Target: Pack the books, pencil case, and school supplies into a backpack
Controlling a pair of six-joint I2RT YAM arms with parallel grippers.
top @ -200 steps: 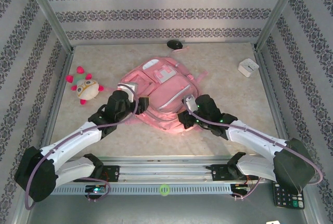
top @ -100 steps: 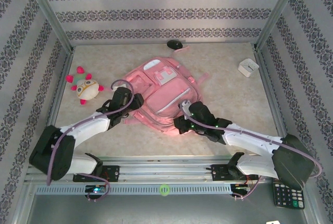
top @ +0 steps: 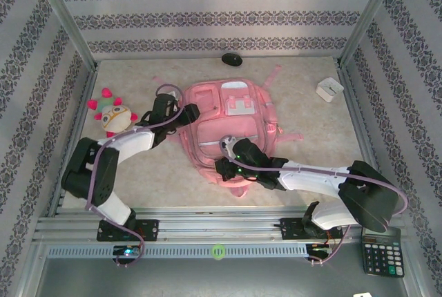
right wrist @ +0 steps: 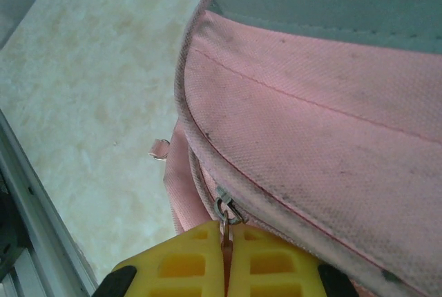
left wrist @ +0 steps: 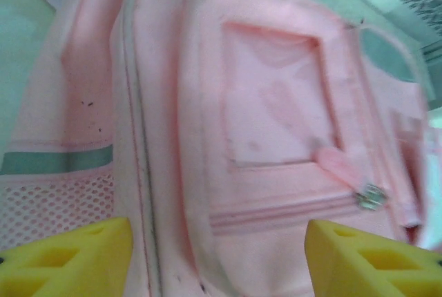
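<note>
The backpack (top: 238, 114) lay flat in the middle of the desk (top: 324, 148), its front pockets facing up and its straps (top: 275, 74) trailing toward the far and right edges.

The right gripper (top: 224, 168) sat at the backpack's near left corner. In the right wrist view its yellow fingers (right wrist: 186, 262) were pressed together, clamped on the small metal zipper pull (right wrist: 223, 211) at the end of the seam, with the backpack (right wrist: 331, 103) bulging just above and the desk (right wrist: 90, 69) to the left.

The left gripper (top: 188, 112) was at the backpack's left side, near the far end. In the left wrist view its fingers (left wrist: 69, 255) stood apart with nothing between them, and the backpack (left wrist: 276, 103) lay just beyond the left gripper (left wrist: 217, 242).

The backpack was pink woven fabric with paler panels, a raised square pocket (left wrist: 276, 97), a grey stripe (right wrist: 324, 21) and a mesh side panel (left wrist: 55, 204). Small dark specks marked the cloth.

A plush toy (top: 114, 117) lay near the desk's left edge, a white box (top: 329, 90) near the far right corner.
</note>
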